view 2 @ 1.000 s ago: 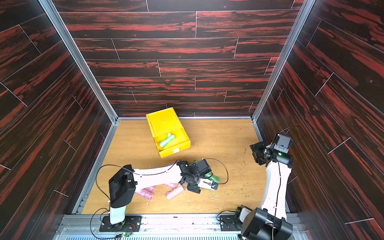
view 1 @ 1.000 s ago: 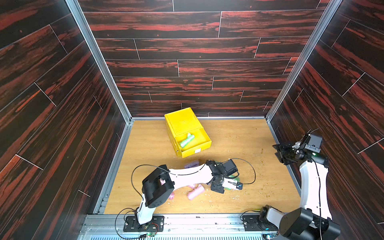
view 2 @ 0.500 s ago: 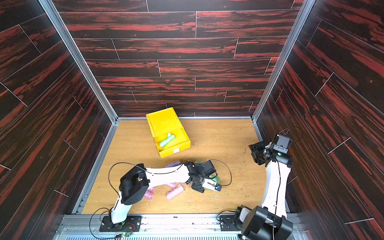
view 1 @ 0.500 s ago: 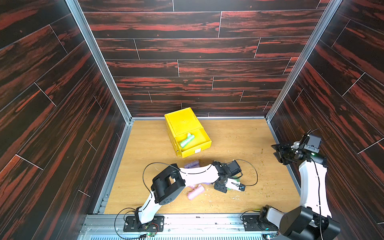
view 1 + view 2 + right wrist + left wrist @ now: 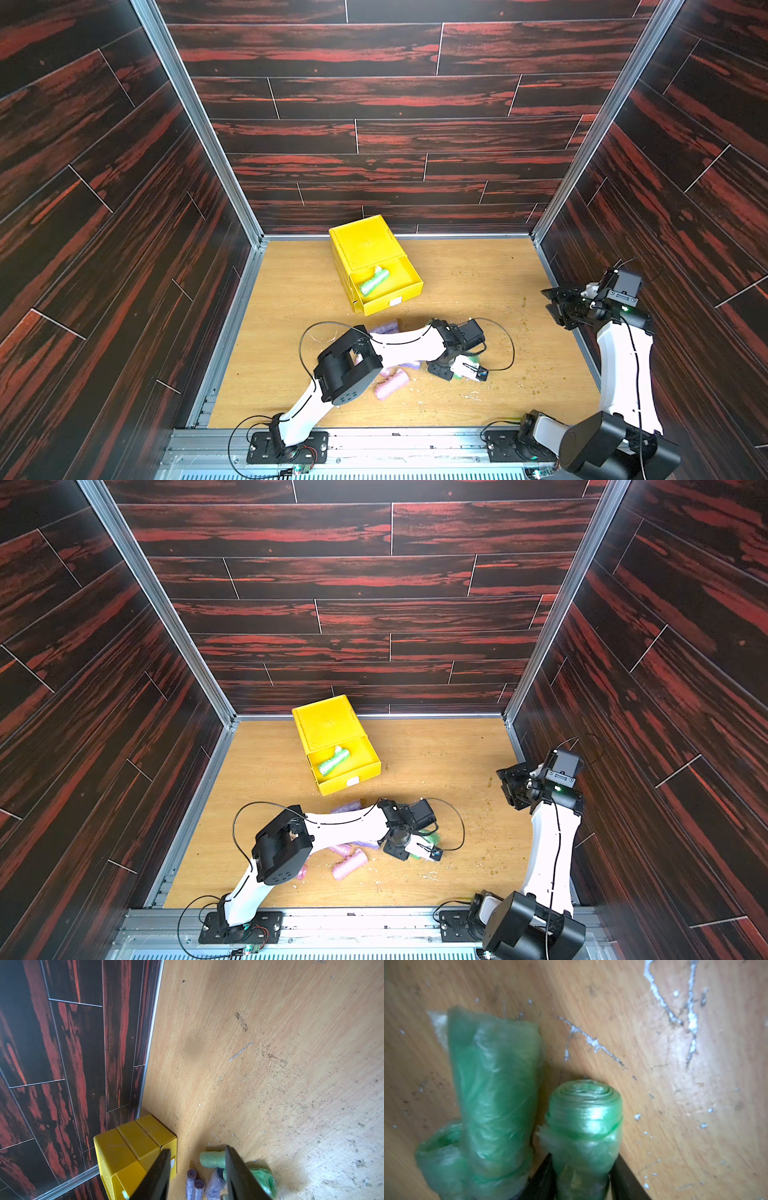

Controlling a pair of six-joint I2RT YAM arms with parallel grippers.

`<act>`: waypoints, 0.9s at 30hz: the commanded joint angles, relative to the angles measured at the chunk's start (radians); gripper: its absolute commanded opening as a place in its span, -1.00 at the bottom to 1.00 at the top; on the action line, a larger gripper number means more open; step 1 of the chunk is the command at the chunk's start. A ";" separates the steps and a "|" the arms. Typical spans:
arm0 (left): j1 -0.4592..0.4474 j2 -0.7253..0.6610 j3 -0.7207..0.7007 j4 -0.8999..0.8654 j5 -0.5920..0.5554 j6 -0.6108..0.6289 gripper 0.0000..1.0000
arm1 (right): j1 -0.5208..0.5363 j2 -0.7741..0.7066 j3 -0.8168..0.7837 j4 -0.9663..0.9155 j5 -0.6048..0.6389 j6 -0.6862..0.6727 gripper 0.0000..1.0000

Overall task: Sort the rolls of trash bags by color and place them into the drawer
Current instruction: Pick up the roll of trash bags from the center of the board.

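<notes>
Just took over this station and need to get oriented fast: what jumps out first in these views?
The bright yellow drawer chest near the back wall, one drawer pulled open with a stored green roll inside. Then the left arm stretched low over the floor, left gripper shut on a second green roll near pink rolls and purple rolls; the right gripper hangs open and empty by the right wall.

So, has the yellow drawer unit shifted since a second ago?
No. The drawer sits in the same spot by the back rail, its open tray equally far out.
</notes>
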 commanded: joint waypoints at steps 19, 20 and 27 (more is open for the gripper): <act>-0.011 -0.067 0.097 -0.243 0.070 -0.102 -0.98 | -0.003 -0.008 -0.018 0.012 -0.022 -0.002 -0.07; -0.014 -0.087 0.107 -0.261 0.080 -0.123 -1.00 | -0.003 -0.007 -0.015 0.012 -0.023 -0.002 -0.07; -0.032 -0.417 0.035 -0.148 0.042 -0.346 -1.00 | -0.004 -0.001 -0.005 0.014 -0.044 0.001 -0.07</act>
